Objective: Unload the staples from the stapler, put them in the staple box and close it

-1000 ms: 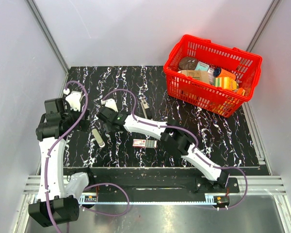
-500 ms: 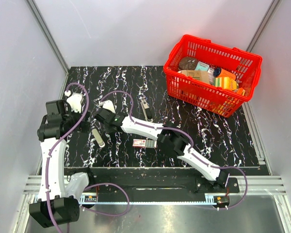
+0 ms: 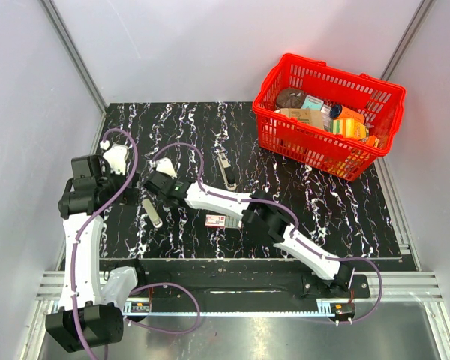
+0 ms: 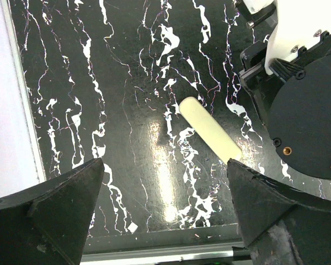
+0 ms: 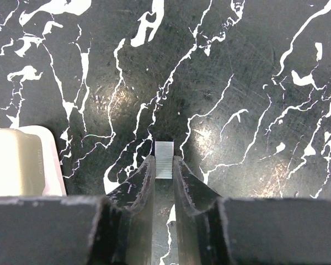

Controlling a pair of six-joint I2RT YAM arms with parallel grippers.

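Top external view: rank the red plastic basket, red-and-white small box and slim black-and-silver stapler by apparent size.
Largest: red plastic basket.
Then red-and-white small box and slim black-and-silver stapler, too alike to rank: stapler longer, box wider.

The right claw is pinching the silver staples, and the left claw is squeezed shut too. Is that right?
Not quite. The left claw is wide open, as the left wrist view shows. The right claw really is pinching the silver staples.
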